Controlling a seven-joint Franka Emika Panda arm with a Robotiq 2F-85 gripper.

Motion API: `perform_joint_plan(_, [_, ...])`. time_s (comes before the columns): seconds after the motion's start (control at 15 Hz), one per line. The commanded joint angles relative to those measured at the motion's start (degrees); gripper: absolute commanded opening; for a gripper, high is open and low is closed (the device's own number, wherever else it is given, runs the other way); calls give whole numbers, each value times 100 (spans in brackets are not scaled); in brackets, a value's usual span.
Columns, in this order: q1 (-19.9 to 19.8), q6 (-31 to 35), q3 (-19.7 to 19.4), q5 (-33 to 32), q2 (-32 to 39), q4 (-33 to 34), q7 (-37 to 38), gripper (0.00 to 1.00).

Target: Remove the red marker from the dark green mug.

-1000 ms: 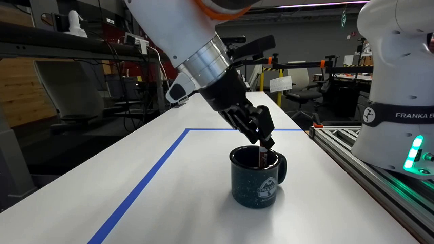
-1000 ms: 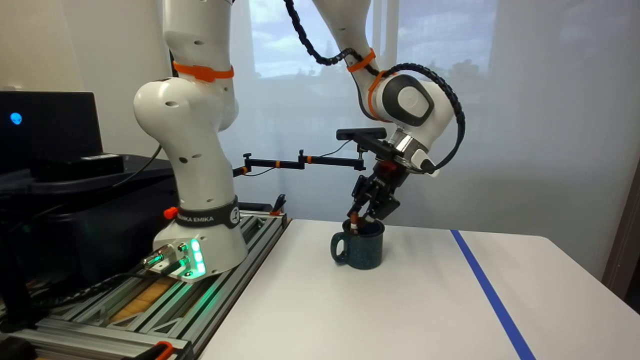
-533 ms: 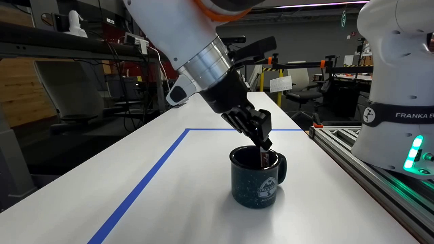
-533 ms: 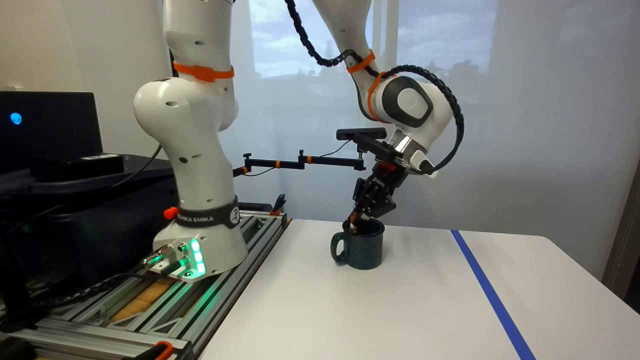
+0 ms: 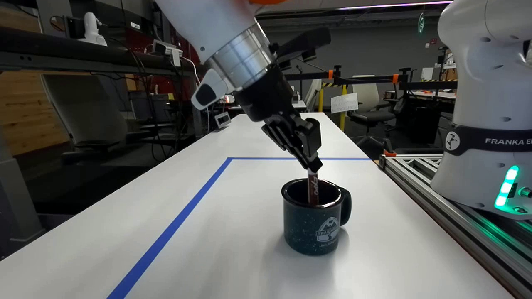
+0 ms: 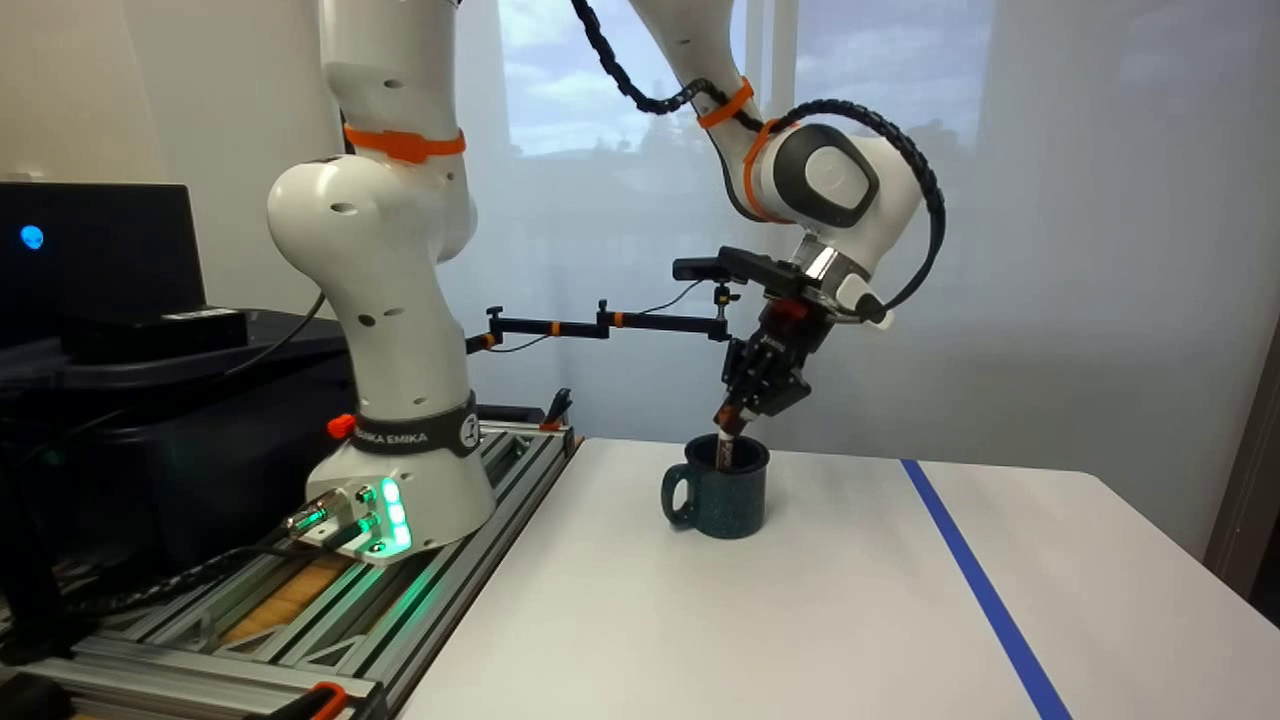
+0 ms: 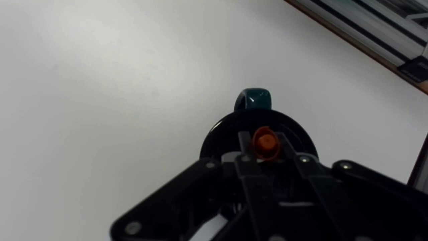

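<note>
Far left in an exterior view, one black laptop point(image 6: 95, 255); then one white Panda base point(image 6: 425, 500); next, one dark green mug point(image 6: 735, 507), upright on one white table point(image 6: 850, 600), its one handle point(image 6: 667, 493) towards that base. Here's one red Expo marker point(image 5: 313, 192), nearly upright, lower part inside the mug, top above the rim. One Robotiq gripper point(image 7: 265, 144) has that top, two fingers point(image 7: 244, 142) pinched in! Farther right in that view, one blue tape strip point(image 6: 985, 590).
</note>
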Motion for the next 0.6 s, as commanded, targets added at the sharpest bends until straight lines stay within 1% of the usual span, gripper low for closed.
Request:
perform_joint_plan(0.0, [-22, -340, -14, 67, -681, 60, -89, 5])
perform_joint_plan(0.2, [-4, -383, -38, 204, -1138, 79, -204, 5])
perform_joint_plan(0.33, [-3, -294, -75, 92, -1500, -9, -96, 5])
perform_joint_plan(0.47, [-26, -155, -59, -611, -1817, -129, 410, 5])
perform_joint_plan(0.53, [-50, -84, -65, -861, -1920, -192, 548, 5])
